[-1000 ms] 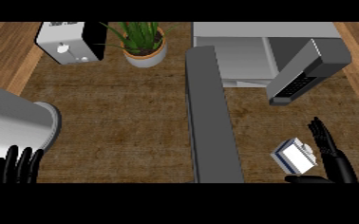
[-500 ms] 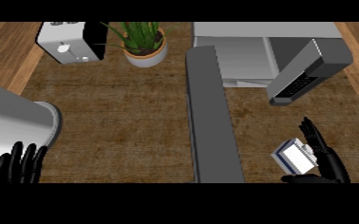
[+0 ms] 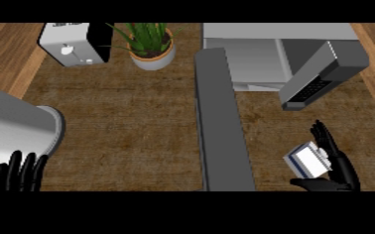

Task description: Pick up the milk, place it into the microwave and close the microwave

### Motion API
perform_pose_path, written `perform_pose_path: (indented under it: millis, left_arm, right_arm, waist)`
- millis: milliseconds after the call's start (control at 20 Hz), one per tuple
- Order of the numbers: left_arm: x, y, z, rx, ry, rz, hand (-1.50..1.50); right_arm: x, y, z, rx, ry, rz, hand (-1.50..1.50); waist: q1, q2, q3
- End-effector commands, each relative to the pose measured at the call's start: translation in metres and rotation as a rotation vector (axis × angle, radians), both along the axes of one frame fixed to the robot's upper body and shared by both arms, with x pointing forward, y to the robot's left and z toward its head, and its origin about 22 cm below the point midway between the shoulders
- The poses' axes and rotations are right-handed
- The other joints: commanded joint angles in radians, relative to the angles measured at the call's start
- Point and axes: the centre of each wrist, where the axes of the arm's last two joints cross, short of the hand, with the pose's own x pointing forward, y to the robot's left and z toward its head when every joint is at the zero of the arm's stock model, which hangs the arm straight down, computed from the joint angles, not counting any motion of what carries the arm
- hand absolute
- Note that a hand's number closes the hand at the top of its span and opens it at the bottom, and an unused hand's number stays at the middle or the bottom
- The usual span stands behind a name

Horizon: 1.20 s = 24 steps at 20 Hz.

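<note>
The milk (image 3: pixel 307 160), a small white carton with a blue edge, lies on the counter at the lower right. My right hand (image 3: pixel 339 167) is against its right side. The fingers (image 3: pixel 324 138) point straight up along the carton and the thumb (image 3: pixel 313 183) reaches under its near end, so the hand is open. The microwave (image 3: pixel 245 54) stands at the back right with its door (image 3: pixel 322 77) swung open toward me, showing the pale inside. My left hand (image 3: pixel 22 172) rests open at the lower left edge, fingers up.
A long grey bar (image 3: pixel 222 129) runs down the counter's middle, left of the milk. A toaster (image 3: pixel 73 43) and a potted plant (image 3: pixel 151 47) stand at the back left. A large grey rounded object (image 3: pixel 26 129) sits at the left edge.
My right hand has slid left and closed the gap to the milk, its fingers now along the carton's side and the thumb under it. The left hand has stayed where it was.
</note>
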Motion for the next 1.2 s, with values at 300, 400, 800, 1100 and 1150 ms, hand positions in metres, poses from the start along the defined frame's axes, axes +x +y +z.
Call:
perform_pose_path:
  millis: [300, 400, 800, 1100, 1150]
  left_arm:
    - [-0.004, 0.011, -0.009, 0.008, 0.012, 0.016, -1.50]
    - [0.001, -0.004, 0.007, -0.001, 0.009, 0.017, -1.50]
    - [0.001, 0.012, -0.008, -0.002, 0.005, 0.017, -1.50]
    - [-0.008, 0.011, -0.003, 0.006, 0.016, 0.005, -1.50]
    - [0.001, 0.005, -0.019, 0.006, -0.021, 0.026, -1.50]
  right_arm:
    - [0.004, 0.013, -0.004, 0.296, -0.153, 0.109, 1.50]
    - [0.006, 0.013, -0.002, 0.318, -0.171, 0.097, 1.50]
    - [0.030, 0.060, -0.001, 0.405, -0.161, 0.171, 1.50]
    - [0.082, 0.076, 0.022, 0.416, -0.182, 0.100, 1.50]
    - [0.063, 0.082, 0.011, 0.398, -0.189, 0.158, 1.50]
  waist:
    - [-0.002, -0.001, 0.000]
    - [-0.011, -0.001, 0.001]
    - [-0.005, -0.003, -0.001]
    - [0.007, 0.001, -0.001]
    - [-0.004, -0.002, -0.002]
